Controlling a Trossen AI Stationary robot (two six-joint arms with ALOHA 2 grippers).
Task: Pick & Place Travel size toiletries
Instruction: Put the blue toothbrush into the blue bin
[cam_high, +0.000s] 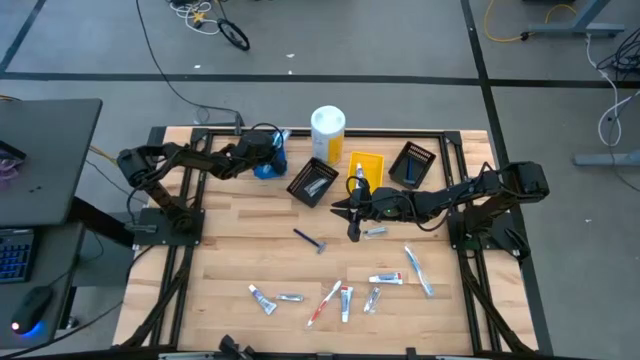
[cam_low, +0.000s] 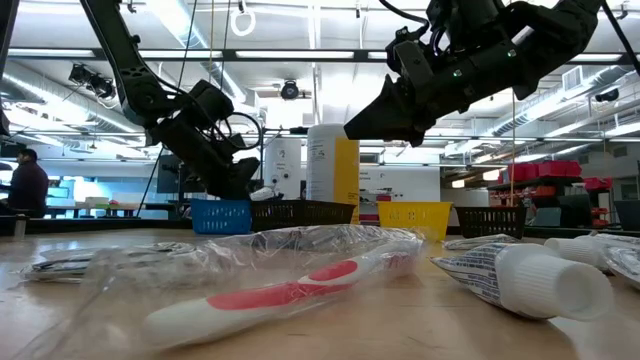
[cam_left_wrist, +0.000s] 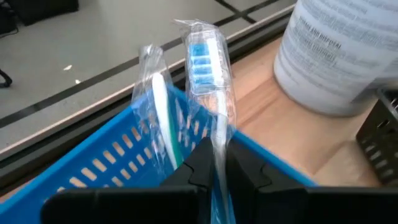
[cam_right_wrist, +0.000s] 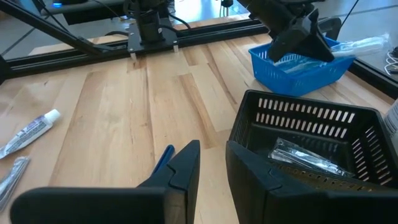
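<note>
My left gripper (cam_left_wrist: 214, 171) is pinched shut on a clear-wrapped toothbrush with blue bristles (cam_left_wrist: 208, 81), over the blue slotted plastic bin (cam_high: 268, 165) at the high view's upper middle. It might tip out over the rim. My right gripper (cam_right_wrist: 211, 165) hangs mid-table, jaws a little apart, holding nothing.

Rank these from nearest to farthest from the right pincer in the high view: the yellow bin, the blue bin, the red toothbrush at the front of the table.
1. Yellow bin: just behind the right pincer, toward the table's back edge.
2. Blue bin: back left, under the left pincer.
3. Red toothbrush: at the front of the table, among the loose tubes.
</note>
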